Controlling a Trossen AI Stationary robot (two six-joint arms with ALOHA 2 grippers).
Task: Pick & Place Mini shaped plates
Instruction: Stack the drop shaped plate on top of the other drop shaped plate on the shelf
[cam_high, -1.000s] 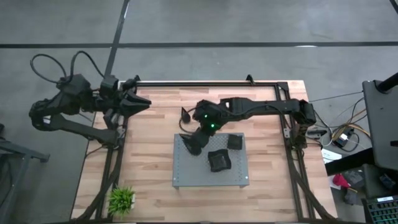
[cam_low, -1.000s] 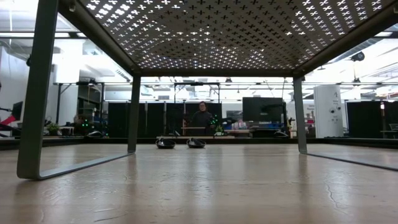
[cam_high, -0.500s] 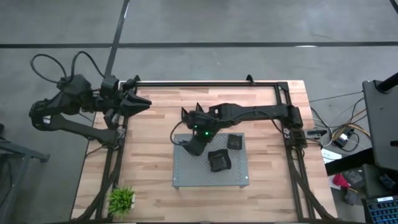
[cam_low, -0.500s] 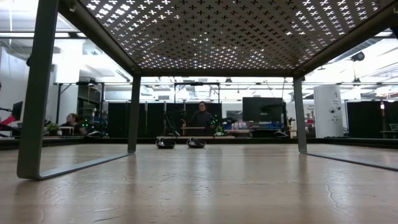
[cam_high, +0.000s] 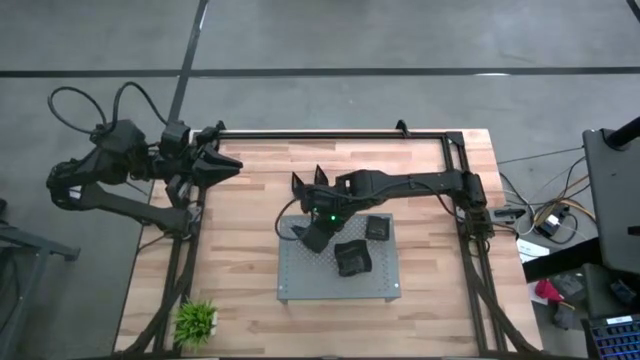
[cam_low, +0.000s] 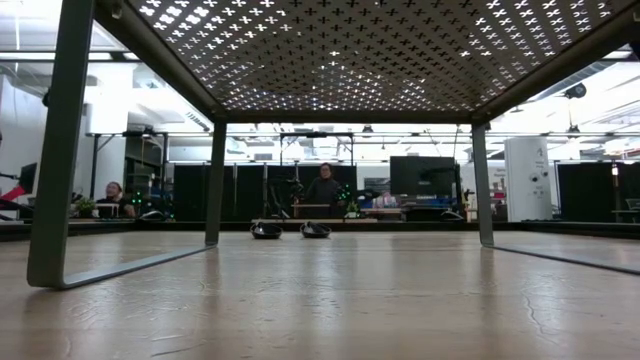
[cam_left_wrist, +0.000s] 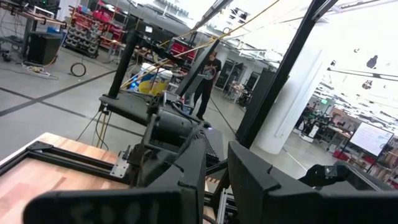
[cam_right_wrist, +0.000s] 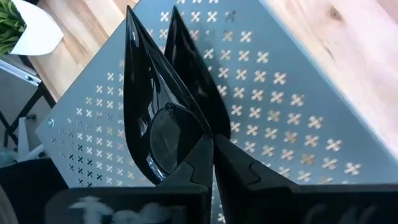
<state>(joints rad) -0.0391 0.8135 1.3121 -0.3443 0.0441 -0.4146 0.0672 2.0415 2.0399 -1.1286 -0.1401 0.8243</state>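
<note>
My right gripper (cam_high: 312, 238) hovers over the far-left corner of the grey perforated board (cam_high: 340, 285), shut on a black teardrop-shaped mini plate (cam_right_wrist: 155, 124). Two more black plates (cam_high: 377, 228) (cam_high: 352, 259) lie on the board. Two others (cam_high: 298, 183) (cam_high: 320, 177) rest on the wooden table just beyond it; in the low view they are small dishes (cam_low: 265, 230) (cam_low: 315, 230). My left gripper (cam_high: 232, 164) waits above the table's far-left corner, with a narrow gap between its fingers (cam_left_wrist: 186, 180) and nothing in it. My right gripper pinches the rim at the plate's wide rounded end (cam_right_wrist: 186, 165) between its two fingers, which slant steeply down from above. The plate stands on edge, its pointed tip (cam_right_wrist: 129, 15) away from the fingers. A second black teardrop plate shows right behind it; I cannot tell whether the held one touches the board.
A small green plant (cam_high: 197, 320) in a white pot stands at the table's near-left corner. The board stands on legs (cam_low: 60, 150), with open space beneath it. Dark frame rails run along the table's far, left and right edges. People are in the room beyond.
My right gripper has tipped more steeply downward over the board's far-left corner and its arm has shifted a little toward the table's left edge. The teardrop plate stays in its hold.
</note>
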